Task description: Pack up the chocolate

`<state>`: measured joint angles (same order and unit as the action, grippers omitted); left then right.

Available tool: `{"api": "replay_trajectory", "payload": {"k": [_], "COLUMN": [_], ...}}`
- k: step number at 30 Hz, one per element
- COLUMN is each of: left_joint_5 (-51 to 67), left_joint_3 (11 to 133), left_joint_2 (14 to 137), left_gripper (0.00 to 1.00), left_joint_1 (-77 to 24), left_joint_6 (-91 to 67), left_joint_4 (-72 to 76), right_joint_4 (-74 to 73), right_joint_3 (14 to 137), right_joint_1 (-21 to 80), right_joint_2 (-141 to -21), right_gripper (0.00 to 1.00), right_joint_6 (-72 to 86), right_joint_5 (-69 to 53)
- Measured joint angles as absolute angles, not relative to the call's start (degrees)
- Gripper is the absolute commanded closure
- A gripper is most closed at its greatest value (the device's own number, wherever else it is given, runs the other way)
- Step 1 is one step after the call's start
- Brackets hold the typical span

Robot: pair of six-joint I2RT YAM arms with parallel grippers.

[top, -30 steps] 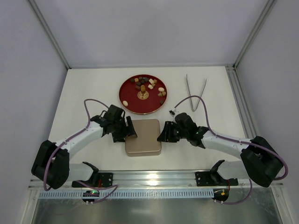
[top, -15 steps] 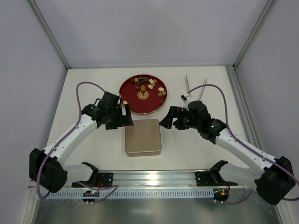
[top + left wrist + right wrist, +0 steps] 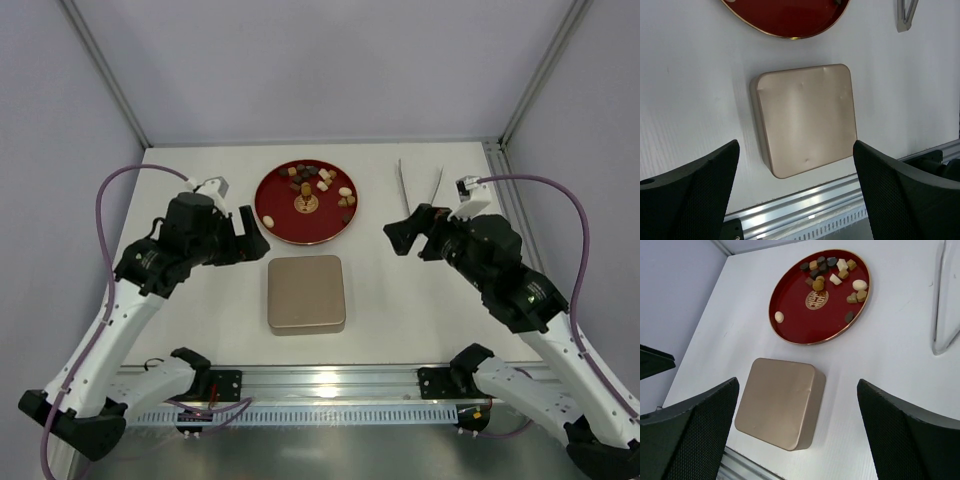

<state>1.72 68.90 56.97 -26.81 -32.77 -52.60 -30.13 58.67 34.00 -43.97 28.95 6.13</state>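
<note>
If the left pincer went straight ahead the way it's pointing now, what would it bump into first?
Probably the gold tin. In the left wrist view its closed lid lies squarely between the fingers of the open left pincer, with nothing in the way. I cannot tell how far off it is.

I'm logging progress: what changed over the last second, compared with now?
Both arms lifted and drew back from the gold tin: the left claw went left, the right claw right, toward the tongs. Both are open, holding nothing. Tin, red plate and chocolates stayed put.
</note>
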Motion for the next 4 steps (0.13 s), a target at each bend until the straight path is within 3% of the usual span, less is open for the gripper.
{"api": "replay_trajectory", "payload": {"k": [4], "left_joint_5": [1.6], "left_joint_3": [69.0], "left_joint_2": [55.4], "left_gripper": [0.07], "left_joint_1": [-26.8], "left_joint_6": [-32.8], "left_joint_4": [-53.5], "right_joint_4": [-31.9], "right_joint_3": [58.2], "right_joint_1": [34.0], "right_joint_2": [-42.7], "right_gripper": [0.00], "right_joint_6": [28.6], "right_joint_5": [8.1]}}
